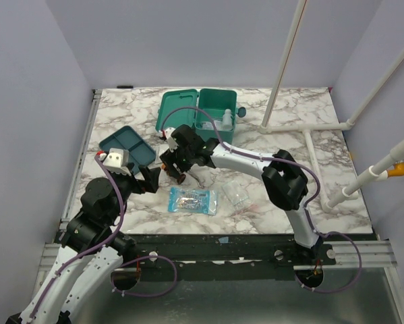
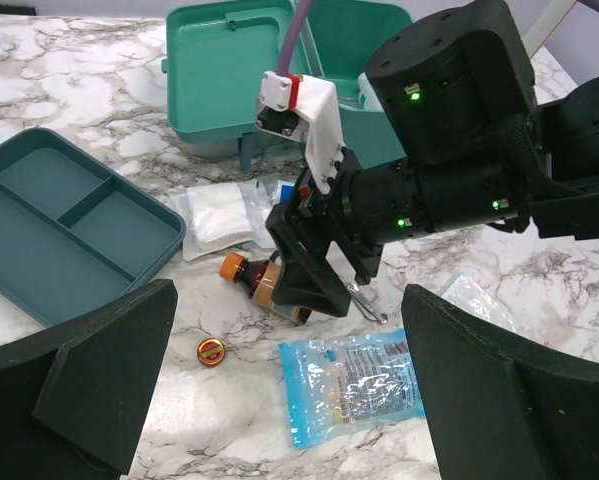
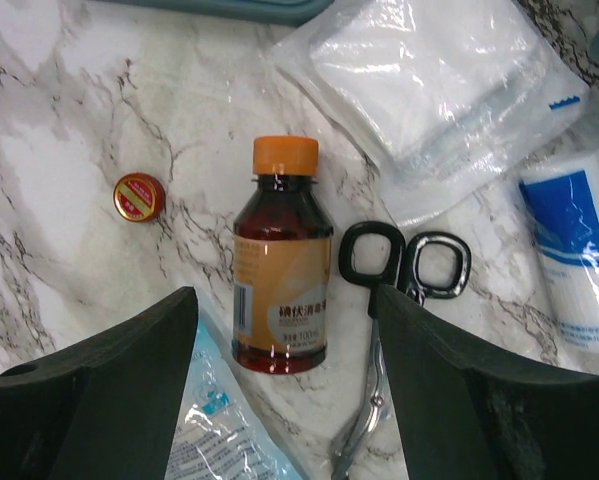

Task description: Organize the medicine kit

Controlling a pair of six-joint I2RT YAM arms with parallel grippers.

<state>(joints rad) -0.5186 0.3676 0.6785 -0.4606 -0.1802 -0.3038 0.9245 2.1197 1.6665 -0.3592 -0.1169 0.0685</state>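
Observation:
The medicine kit (image 1: 198, 111) stands open at the back of the table, with a white bottle (image 1: 225, 120) inside; it also shows in the left wrist view (image 2: 229, 70). My right gripper (image 3: 284, 340) is open just above a brown bottle with an orange cap (image 3: 282, 290) that lies on the table, one finger on each side and apart from it. Black-handled scissors (image 3: 404, 300) lie right beside the bottle. My left gripper (image 2: 289, 400) is open and empty, hovering near a blue packet (image 2: 354, 380) and a small red tin (image 2: 210, 351).
A dark teal compartment tray (image 1: 127, 145) lies left of the kit. A white gauze packet (image 3: 429, 80) and a blue-and-white roll (image 3: 574, 250) lie beyond the bottle. A clear bag (image 1: 237, 194) lies right of the blue packet. White pipes (image 1: 309, 128) stand at the right.

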